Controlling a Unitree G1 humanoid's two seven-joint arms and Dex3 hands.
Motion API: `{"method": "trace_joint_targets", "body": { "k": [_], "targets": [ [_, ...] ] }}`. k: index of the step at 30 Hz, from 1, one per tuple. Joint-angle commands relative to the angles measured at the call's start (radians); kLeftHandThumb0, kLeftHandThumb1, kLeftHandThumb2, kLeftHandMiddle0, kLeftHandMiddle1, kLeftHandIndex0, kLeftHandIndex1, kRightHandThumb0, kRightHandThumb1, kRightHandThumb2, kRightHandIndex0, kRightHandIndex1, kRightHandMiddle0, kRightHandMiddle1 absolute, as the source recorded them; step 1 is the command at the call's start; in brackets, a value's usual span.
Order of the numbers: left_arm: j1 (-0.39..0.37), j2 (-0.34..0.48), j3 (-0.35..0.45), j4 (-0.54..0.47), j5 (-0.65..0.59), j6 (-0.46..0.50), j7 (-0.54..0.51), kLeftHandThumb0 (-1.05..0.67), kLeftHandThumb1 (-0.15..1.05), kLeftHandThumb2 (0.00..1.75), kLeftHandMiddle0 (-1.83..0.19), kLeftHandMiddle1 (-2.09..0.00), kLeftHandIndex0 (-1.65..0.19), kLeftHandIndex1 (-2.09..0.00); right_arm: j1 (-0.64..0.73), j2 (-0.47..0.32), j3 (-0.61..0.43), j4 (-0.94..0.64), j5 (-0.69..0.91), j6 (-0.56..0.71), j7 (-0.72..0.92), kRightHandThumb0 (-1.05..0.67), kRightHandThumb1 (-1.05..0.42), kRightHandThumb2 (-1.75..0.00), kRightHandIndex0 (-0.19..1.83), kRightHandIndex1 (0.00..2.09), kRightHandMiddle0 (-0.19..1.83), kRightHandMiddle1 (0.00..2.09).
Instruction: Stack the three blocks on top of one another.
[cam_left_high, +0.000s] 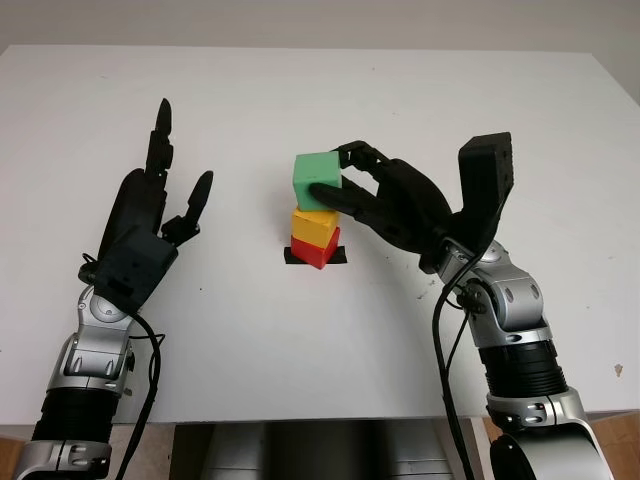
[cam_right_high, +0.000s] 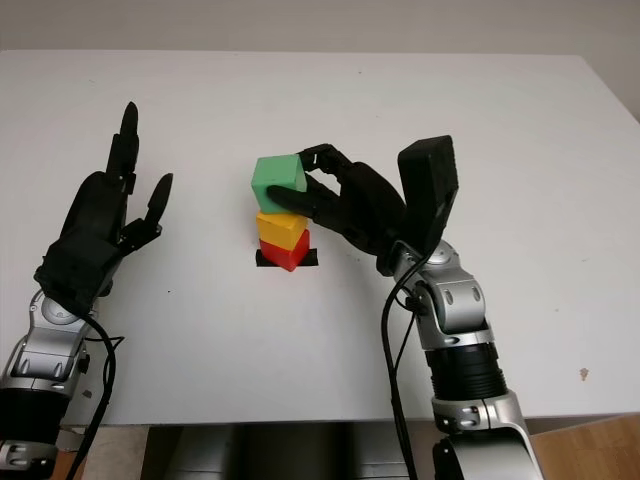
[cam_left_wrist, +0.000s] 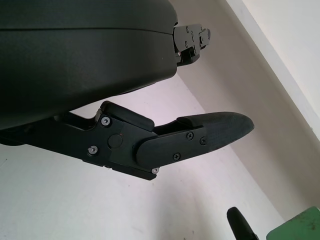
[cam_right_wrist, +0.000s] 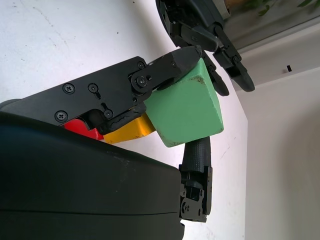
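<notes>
Stacking, final placement: right hand (cam_left_high: 372, 195) grips green block (cam_left_high: 318, 180) above yellow block (cam_left_high: 314, 226), itself on red block (cam_left_high: 314, 250) at mid-table (cam_left_high: 400, 100), presumably aligning it. Left hand (cam_left_high: 140, 225), open, waits raised at left.

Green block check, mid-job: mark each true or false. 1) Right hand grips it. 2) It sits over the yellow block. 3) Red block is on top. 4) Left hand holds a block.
1) The right hand grips the green block: true.
2) The green block sits over the yellow block: true, though contact is unclear.
3) The red block is on top: false, it is at the bottom.
4) The left hand holds a block: false, it is open, off to the side.
</notes>
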Motion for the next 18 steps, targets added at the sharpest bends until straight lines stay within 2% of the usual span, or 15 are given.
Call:
{"method": "trace_joint_targets", "body": {
  "k": [1,18],
  "targets": [
    [0.003,0.009,-0.003,0.0,0.001,0.003,-0.006,-0.81,1.05,0.68,0.19,0.0,0.18,-0.05,0.004,0.003,-0.003,-0.019,0.006,0.004,0.006,-0.44,-1.04,-0.05,0.05,0.05,0.08,1.91],
    [0.013,0.012,0.002,-0.01,0.001,0.009,-0.018,-0.81,1.05,0.68,0.19,0.0,0.18,-0.03,0.02,-0.008,-0.009,-0.019,-0.004,0.005,0.012,-0.46,-1.03,-0.05,0.07,0.06,0.1,1.93]
  ]
}}
